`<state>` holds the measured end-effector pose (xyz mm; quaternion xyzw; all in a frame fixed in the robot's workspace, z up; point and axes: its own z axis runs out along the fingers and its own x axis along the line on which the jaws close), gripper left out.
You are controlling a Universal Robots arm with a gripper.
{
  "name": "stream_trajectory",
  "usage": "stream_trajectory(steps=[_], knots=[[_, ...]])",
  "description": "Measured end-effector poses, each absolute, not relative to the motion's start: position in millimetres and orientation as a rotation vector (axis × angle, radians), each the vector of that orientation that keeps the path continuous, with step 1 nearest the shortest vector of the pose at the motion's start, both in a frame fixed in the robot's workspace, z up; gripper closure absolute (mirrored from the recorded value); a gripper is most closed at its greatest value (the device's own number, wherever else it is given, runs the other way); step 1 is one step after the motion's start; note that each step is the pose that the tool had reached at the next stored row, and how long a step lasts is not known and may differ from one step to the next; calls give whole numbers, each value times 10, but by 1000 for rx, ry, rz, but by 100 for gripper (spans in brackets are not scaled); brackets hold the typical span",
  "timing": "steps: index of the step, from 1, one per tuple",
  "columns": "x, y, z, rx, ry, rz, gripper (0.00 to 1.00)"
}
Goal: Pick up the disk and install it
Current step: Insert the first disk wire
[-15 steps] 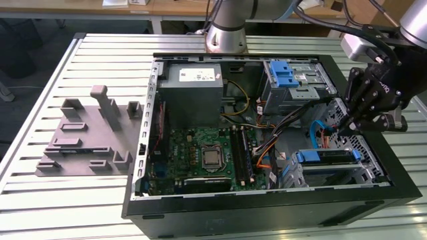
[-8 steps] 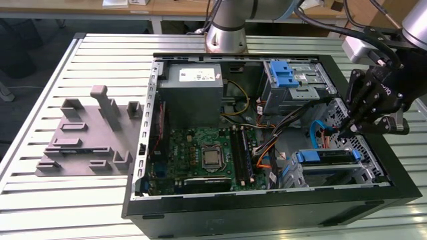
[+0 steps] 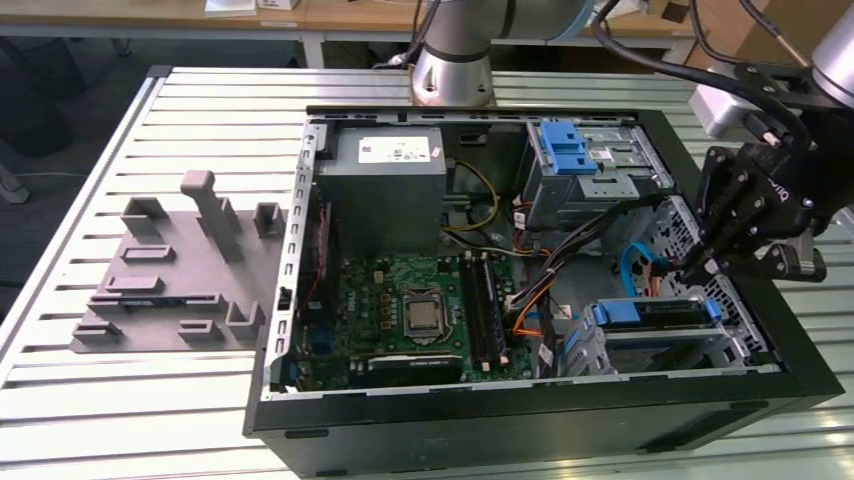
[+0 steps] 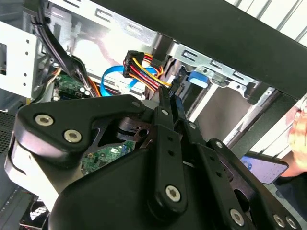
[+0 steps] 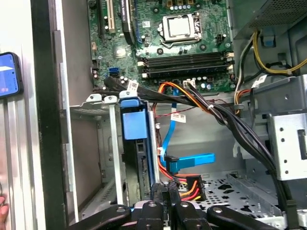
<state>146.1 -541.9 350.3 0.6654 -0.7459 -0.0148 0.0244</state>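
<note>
The disk (image 3: 650,313), a flat drive framed by a blue carrier, sits on edge in the silver drive bay (image 3: 731,345) at the case's front corner, on the exterior view's right. In the first wrist view the disk (image 5: 133,125) stands slotted between the bay's metal rails. My gripper (image 3: 697,268) hangs just above the disk's far end with its fingers pressed together and nothing between them. In the first wrist view the gripper (image 5: 166,191) has its tips right beside the carrier's edge. In the second wrist view the gripper (image 4: 169,96) points at a blue edge; whether it touches I cannot tell.
The open computer case (image 3: 534,420) lies on a slatted table. Inside are a power supply (image 3: 387,190), a blue-latched drive cage (image 3: 577,160), the motherboard (image 3: 400,310) and cable bundles (image 5: 192,103). A grey fixture (image 3: 174,270) lies on the exterior view's left. A phone (image 5: 7,74) and a hand (image 4: 300,124) are outside the case.
</note>
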Motion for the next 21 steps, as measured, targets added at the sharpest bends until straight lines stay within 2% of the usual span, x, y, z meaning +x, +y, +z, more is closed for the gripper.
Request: stream_trajectory(steps=[21], knots=[[1386, -5610, 3461, 2130, -2249, -43, 84]])
